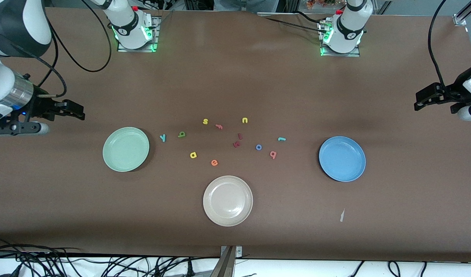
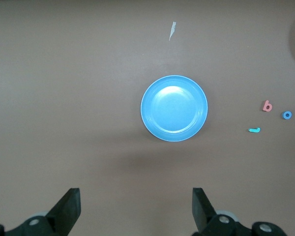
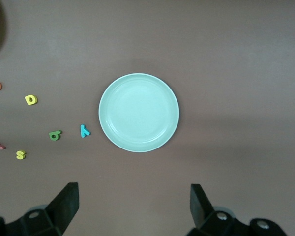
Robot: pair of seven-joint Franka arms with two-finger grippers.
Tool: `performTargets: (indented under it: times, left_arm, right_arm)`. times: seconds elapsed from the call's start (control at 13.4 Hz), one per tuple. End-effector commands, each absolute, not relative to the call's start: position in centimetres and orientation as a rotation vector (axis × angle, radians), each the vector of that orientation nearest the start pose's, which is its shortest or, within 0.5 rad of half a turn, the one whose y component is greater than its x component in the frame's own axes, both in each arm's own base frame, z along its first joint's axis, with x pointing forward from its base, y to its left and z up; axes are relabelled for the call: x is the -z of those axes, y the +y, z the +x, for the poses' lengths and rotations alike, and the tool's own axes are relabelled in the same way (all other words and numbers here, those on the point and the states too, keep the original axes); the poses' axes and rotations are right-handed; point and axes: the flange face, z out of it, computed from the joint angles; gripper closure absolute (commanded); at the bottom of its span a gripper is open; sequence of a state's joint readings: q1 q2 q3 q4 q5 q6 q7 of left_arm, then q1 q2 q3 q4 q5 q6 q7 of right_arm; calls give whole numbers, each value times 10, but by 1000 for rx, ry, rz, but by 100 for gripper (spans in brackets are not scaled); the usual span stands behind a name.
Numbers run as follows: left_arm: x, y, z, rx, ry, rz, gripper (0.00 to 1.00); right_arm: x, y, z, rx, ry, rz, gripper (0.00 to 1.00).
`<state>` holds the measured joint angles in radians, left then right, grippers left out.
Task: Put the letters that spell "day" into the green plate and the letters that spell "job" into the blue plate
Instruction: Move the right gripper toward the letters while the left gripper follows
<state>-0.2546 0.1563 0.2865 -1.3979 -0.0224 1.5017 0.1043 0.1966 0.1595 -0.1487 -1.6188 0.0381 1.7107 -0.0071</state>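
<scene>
The green plate (image 1: 126,149) (image 3: 138,112) lies empty toward the right arm's end of the table. Beside it, loose on the table, are the teal y (image 1: 163,137) (image 3: 84,131), the olive-green letter (image 1: 181,134) (image 3: 55,135) and the yellow stemmed letter (image 1: 193,155) (image 3: 31,100). The blue plate (image 1: 342,158) (image 2: 174,108) lies empty toward the left arm's end. Near it are the teal j (image 1: 281,139) (image 2: 254,130), blue o (image 1: 259,147) (image 2: 287,115) and pinkish b (image 1: 273,154) (image 2: 268,105). My right gripper (image 1: 79,111) (image 3: 133,204) and left gripper (image 1: 420,102) (image 2: 136,206) hang open and empty over bare table at their own ends.
A beige plate (image 1: 227,200) lies nearest the front camera. Among the letters are a yellow s (image 1: 205,121), a pink f (image 1: 219,126), a yellow u (image 1: 245,120), two dark red letters (image 1: 237,144) and an orange e (image 1: 214,162). A paper scrap (image 1: 342,215) lies near the blue plate.
</scene>
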Motion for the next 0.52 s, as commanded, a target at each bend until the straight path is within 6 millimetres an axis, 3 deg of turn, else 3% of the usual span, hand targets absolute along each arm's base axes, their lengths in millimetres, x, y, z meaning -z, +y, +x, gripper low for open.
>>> performTargets:
  times: [0.0,0.22,0.3,0.45]
  left_arm:
    - [-576,24,618,-149,63,-3142,0]
    - [-548,13,634,-168,51,-3187,0]
    - [-518,11,646,-215,55,-3174,0]
    - [-503,-4,650,-247,99,-3167,0]
  right_arm:
    - [-508,56,609,-96,-133,-3125,0]
    - [-487,94,617,-83,-203,-3133,0]
    - [-486,105,617,-71,-224,-3131,0]
    - [-470,117,622,-82,-250,-3132,0]
